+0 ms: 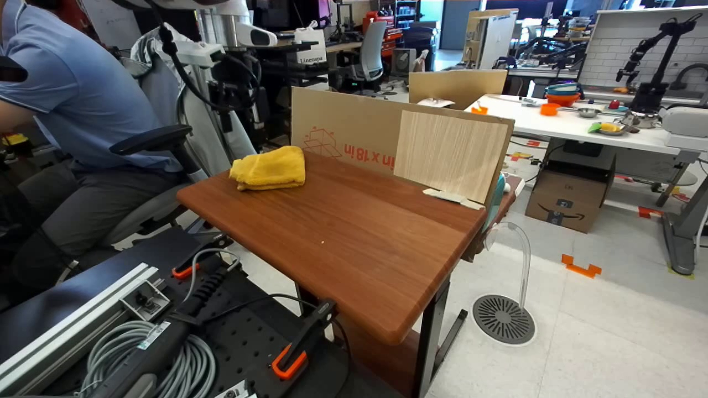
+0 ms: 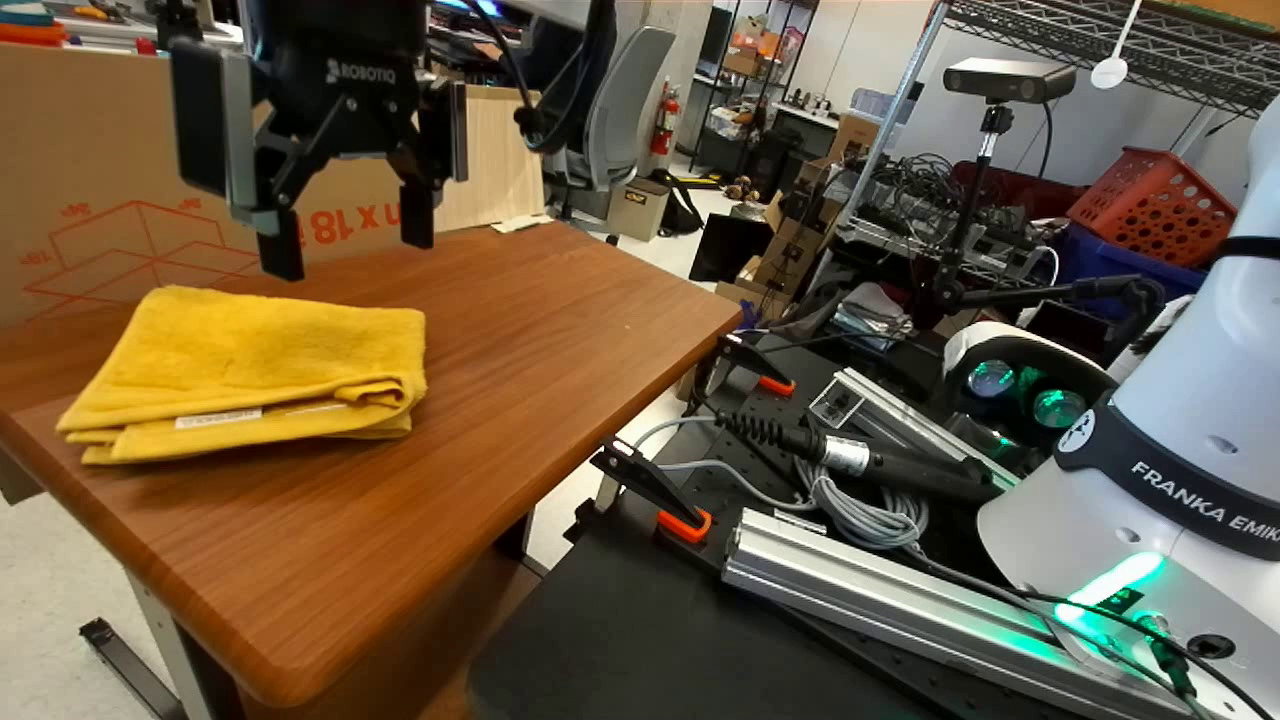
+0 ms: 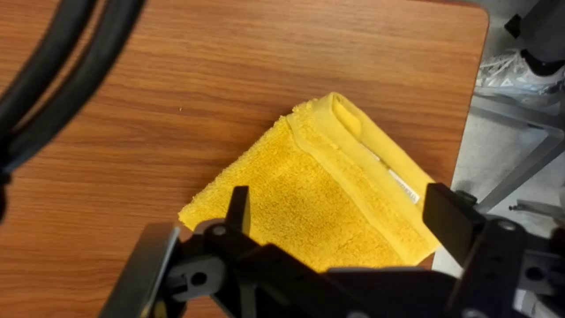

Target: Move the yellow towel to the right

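On wood-grain desk (image 2: 520, 350): folded yellow towel (image 2: 250, 360), ungrasped. Gripper (image 2: 350, 232) spread above it, not touching. We judge approach step; next we need descent, pinch, then carry right.

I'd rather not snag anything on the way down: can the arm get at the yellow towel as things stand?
Probably yes: the yellow towel lies uncovered on the brown table, and the jaws hang open above with nothing visible in between.
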### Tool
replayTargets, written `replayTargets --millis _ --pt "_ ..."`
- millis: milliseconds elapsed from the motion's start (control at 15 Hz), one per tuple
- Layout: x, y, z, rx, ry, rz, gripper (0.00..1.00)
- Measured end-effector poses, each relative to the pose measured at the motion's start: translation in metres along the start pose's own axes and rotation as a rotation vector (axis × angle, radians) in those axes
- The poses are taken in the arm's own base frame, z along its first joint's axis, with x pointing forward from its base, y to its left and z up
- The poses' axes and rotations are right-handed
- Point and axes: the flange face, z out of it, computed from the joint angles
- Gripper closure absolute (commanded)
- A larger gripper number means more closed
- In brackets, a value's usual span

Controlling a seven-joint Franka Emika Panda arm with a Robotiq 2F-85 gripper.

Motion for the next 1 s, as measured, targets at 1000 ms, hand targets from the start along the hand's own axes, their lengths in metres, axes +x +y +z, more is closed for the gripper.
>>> replayTargets --millis 1000 --pt "0.062 -0.003 0.098 -0.107 0.08 0.258 0.0"
